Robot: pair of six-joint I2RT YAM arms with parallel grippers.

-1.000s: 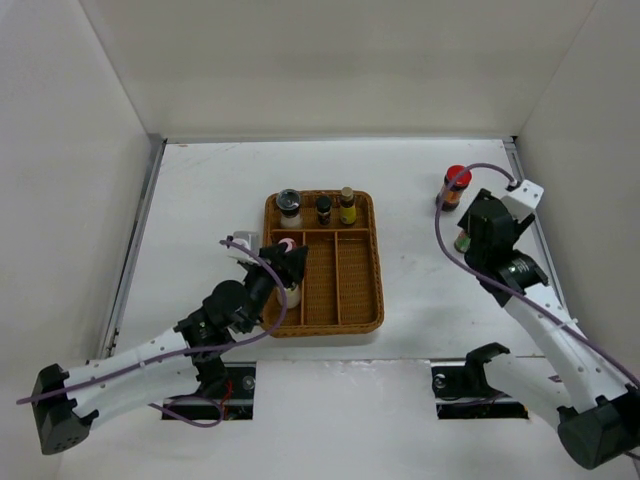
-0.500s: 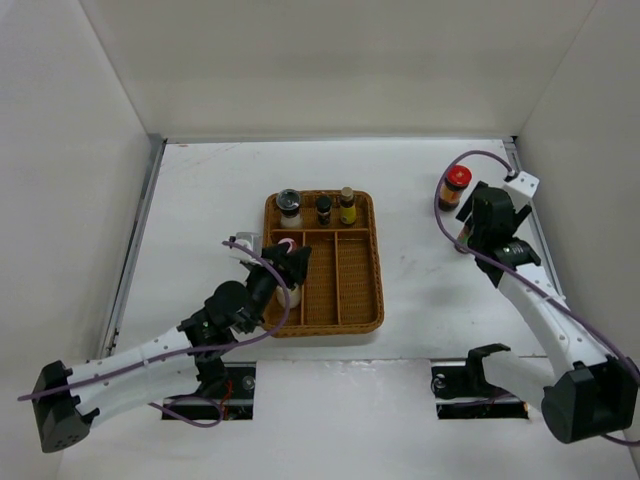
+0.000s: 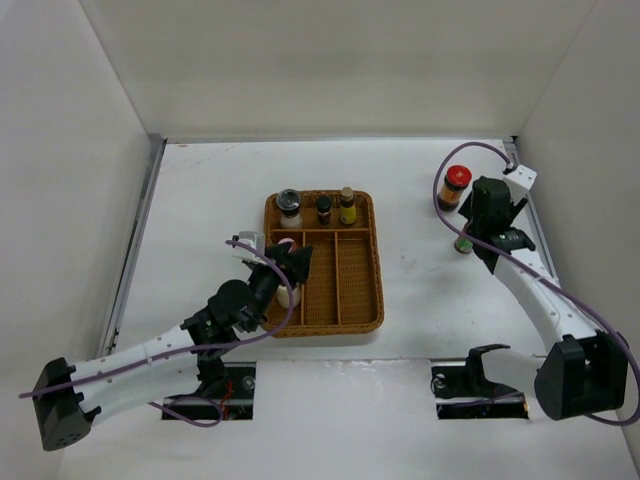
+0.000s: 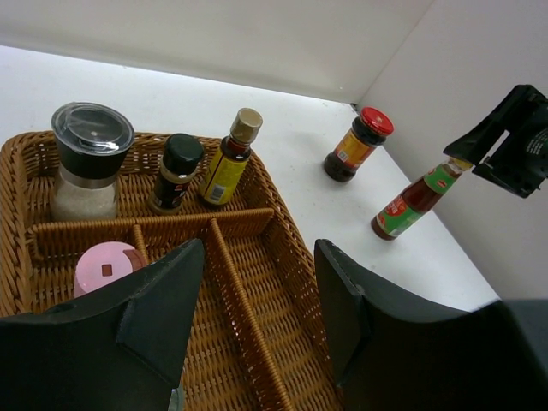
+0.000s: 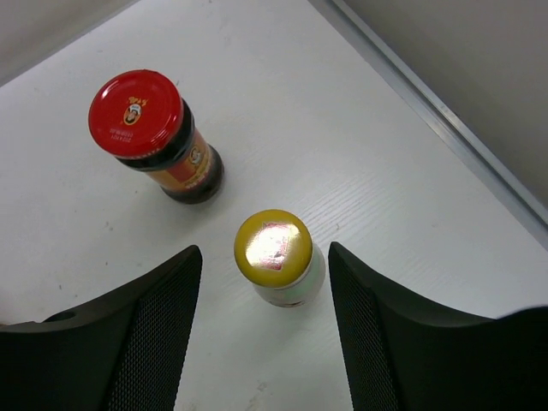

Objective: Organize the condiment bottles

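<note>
On the right of the table stand a red-lidded dark jar [image 3: 456,186] [image 5: 145,128] and a green-red bottle with a yellow cap [image 3: 463,243] [image 5: 276,253]. My right gripper [image 3: 482,220] [image 5: 264,253] hangs open just above that bottle, a finger on each side of the cap with gaps showing. The tray's back row holds a grey-lidded jar [image 4: 90,158], a slim dark bottle [image 4: 175,171] and a yellow-labelled bottle [image 4: 229,158]. A pink-capped bottle [image 4: 107,265] stands in the tray's left compartment, beside my left gripper [image 3: 293,262] [image 4: 257,317], which is open and holds nothing.
The brown wicker tray [image 3: 372,290] sits mid-table, its long middle and right compartments [image 4: 257,282] bare. A metal rail [image 5: 445,128] runs along the right wall close to the two loose bottles. White walls close in the sides and back.
My right gripper has swung toward the back and now sits over the green-red bottle, which shows more fully in the top view. My left arm has barely shifted.
</note>
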